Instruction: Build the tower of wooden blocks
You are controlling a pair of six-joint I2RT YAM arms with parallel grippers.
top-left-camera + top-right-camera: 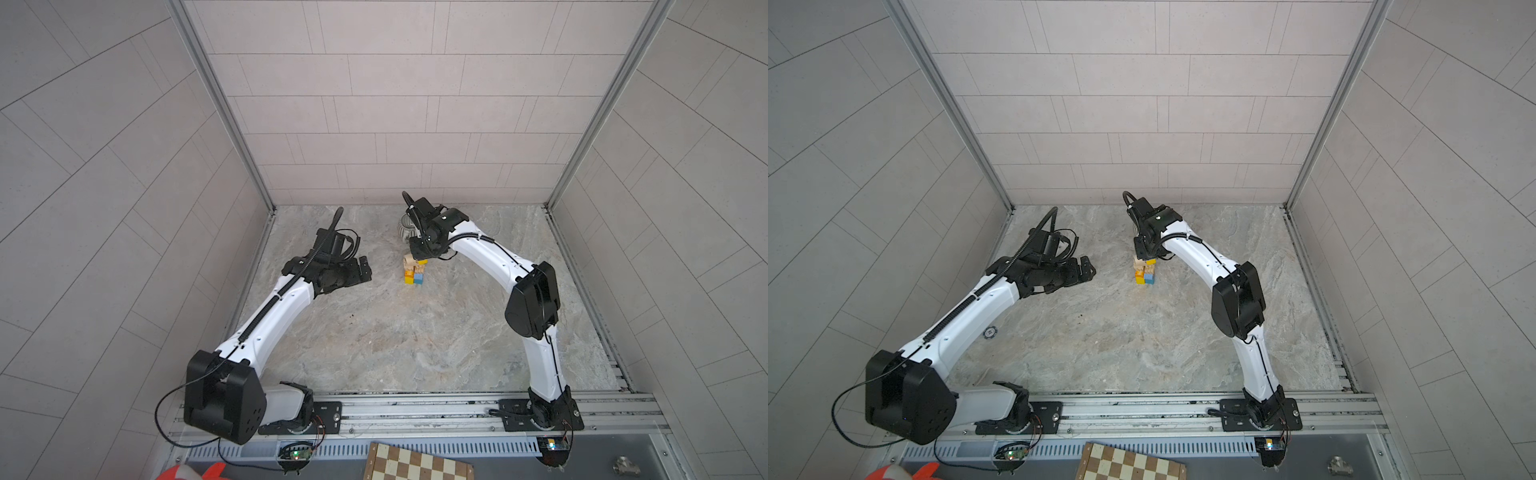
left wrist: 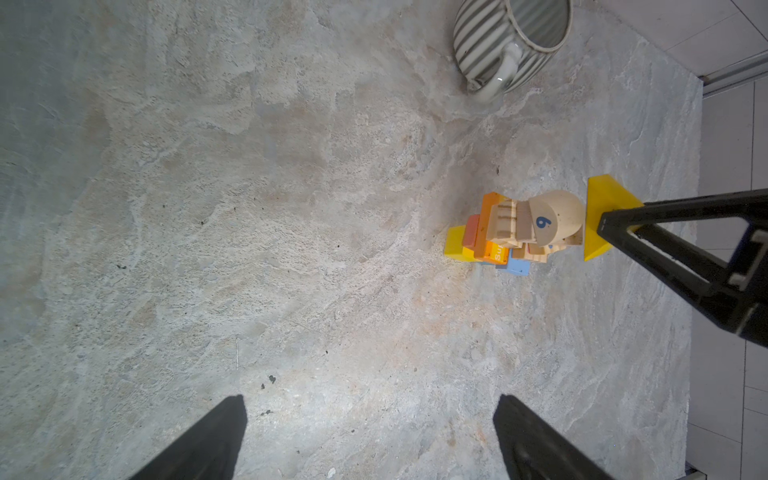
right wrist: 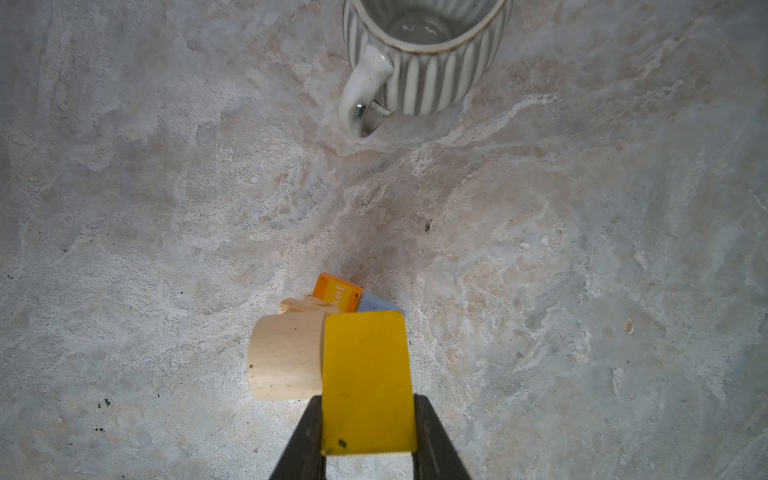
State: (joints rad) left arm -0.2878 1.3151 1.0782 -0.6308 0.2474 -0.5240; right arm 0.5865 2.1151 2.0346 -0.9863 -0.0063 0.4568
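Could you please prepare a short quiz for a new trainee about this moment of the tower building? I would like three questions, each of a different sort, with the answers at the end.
1. True or false: the right gripper is shut on a yellow block.
2. Choose one: the left gripper is A) open and holding nothing, B) shut on an orange block, C) resting on top of the tower.
3. Short answer: apart from blocks, which object stands in the right wrist view?

Key: 1 true; 2 A; 3 the grey ribbed mug.
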